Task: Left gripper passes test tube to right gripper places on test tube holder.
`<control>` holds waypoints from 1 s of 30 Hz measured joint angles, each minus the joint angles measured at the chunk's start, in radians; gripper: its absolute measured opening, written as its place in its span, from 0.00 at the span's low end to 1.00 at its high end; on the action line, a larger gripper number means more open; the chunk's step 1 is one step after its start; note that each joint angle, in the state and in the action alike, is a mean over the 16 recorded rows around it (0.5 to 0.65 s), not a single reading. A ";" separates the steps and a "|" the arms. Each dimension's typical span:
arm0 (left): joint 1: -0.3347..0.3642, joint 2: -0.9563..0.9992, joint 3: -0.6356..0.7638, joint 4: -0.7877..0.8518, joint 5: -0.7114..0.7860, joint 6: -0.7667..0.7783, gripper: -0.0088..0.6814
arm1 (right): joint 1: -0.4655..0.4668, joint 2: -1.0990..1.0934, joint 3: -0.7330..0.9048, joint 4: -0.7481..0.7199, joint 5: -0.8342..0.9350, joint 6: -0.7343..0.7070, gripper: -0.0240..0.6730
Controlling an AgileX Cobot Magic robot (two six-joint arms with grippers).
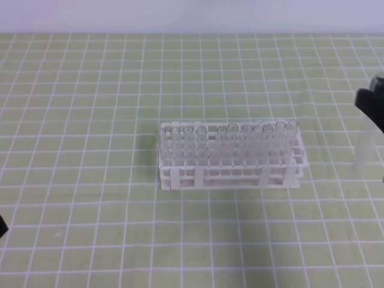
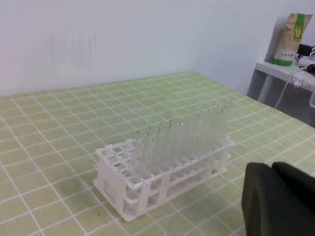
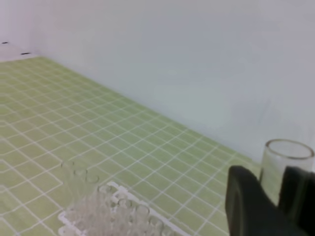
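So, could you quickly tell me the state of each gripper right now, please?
Left gripper: shut, black fingers together, holding nothing visible.
Right gripper: closed on a slender clear glass test tube.

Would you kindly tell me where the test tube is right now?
In the high view, the test tube hangs at the far right edge, held by the right claw, right of the test tube holder.

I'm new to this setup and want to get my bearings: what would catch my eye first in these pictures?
The white rack in the middle of the green checked cloth stands out first, with a row of clear tubes standing along its near side. Next is the right pincer at the right edge of the high view, shut on a clear tube. The left pincer hangs at the left edge of that view, shut and empty.
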 joint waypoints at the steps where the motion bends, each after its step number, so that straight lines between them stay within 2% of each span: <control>1: 0.000 0.000 0.000 0.001 0.000 0.000 0.01 | 0.000 0.028 -0.015 0.004 0.006 -0.014 0.18; 8: 0.000 0.001 0.001 0.005 -0.001 0.000 0.01 | 0.016 0.182 -0.114 -0.040 0.010 0.009 0.18; 11: 0.000 0.000 0.000 0.004 0.000 0.000 0.01 | 0.041 0.226 -0.152 -0.096 -0.041 0.077 0.18; 14: 0.000 -0.001 0.000 0.005 0.000 0.000 0.01 | 0.077 0.264 -0.185 -0.186 -0.135 0.203 0.18; 18: 0.000 -0.001 0.000 0.005 0.000 0.000 0.01 | 0.142 0.312 -0.224 -0.412 -0.305 0.517 0.18; 26: 0.000 -0.001 0.000 0.007 0.000 0.000 0.01 | 0.282 0.408 -0.251 -1.047 -0.652 1.265 0.18; 30: 0.000 -0.001 0.000 0.007 0.000 0.000 0.01 | 0.324 0.454 -0.243 -1.311 -0.770 1.550 0.18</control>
